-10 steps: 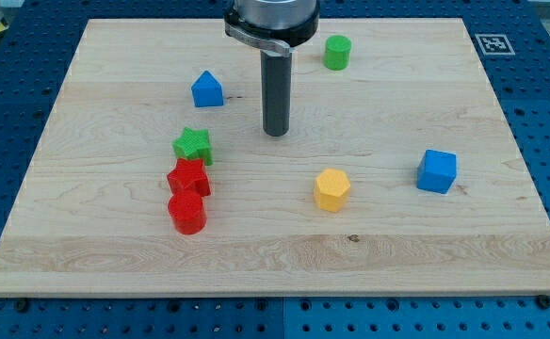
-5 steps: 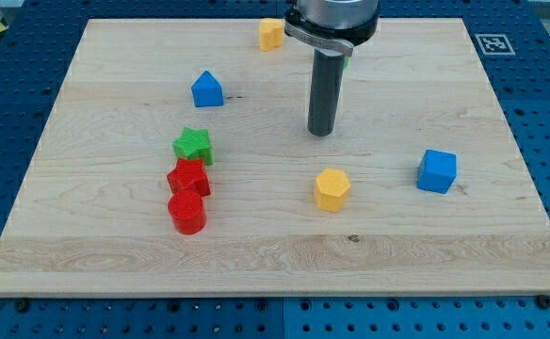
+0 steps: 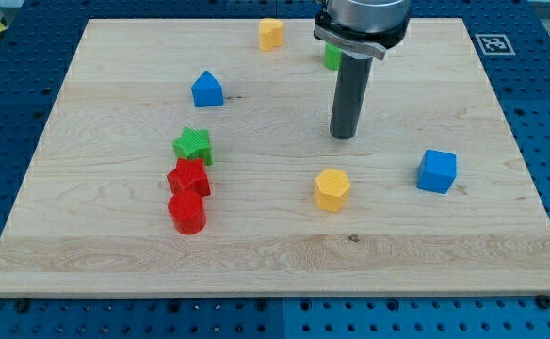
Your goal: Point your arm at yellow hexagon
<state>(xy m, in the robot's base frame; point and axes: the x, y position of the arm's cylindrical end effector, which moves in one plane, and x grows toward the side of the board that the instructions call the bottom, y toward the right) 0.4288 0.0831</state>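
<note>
The yellow hexagon lies on the wooden board, a little right of the middle and toward the view's bottom. My tip is above it in the view and slightly to its right, with a clear gap between them. The rod rises from the tip to the top of the view.
A blue cube sits at the right. A blue house-shaped block is at upper left. A green star, red star and red cylinder cluster at left. Another yellow block and a partly hidden green block are at the top.
My tip has moved to the view's right, from the board's middle to above the yellow hexagon. The rod now partly covers the green block and uncovers the top yellow block. No block moved.
</note>
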